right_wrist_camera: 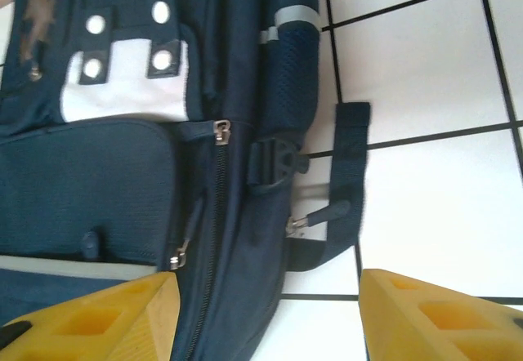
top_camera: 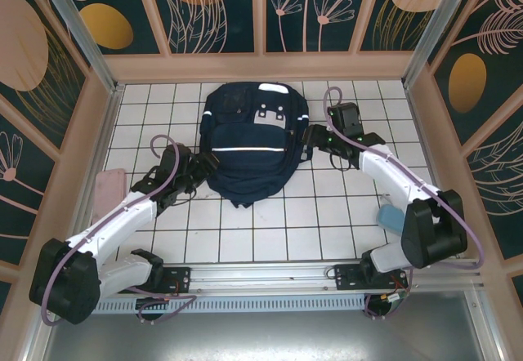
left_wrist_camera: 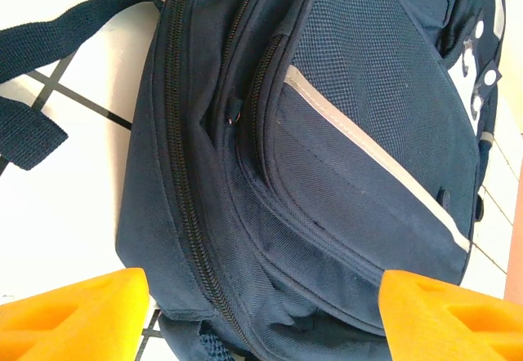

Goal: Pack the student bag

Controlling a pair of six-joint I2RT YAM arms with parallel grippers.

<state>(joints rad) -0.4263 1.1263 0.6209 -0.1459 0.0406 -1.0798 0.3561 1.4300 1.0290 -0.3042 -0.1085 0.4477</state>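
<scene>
The student bag [top_camera: 245, 144], a navy backpack with a thin white stripe and white patches near its top, lies flat on the white tiled table, top end toward the back wall. My left gripper [top_camera: 206, 165] is at the bag's lower left side. In the left wrist view this gripper [left_wrist_camera: 261, 320] is open, its orange fingers [left_wrist_camera: 73, 316] spread either side of the bag's zippered edge [left_wrist_camera: 184, 214]. My right gripper [top_camera: 315, 138] is at the bag's upper right side. It [right_wrist_camera: 265, 316] is open too, with a zipper pull [right_wrist_camera: 306, 222] and a strap [right_wrist_camera: 351, 173] just ahead.
A pink cloth [top_camera: 108, 188] lies by the left wall and a light blue object [top_camera: 391, 214] sits near the right arm's base. Wooden walls close in the table on three sides. A loose strap [left_wrist_camera: 49, 42] trails on the tiles left of the bag.
</scene>
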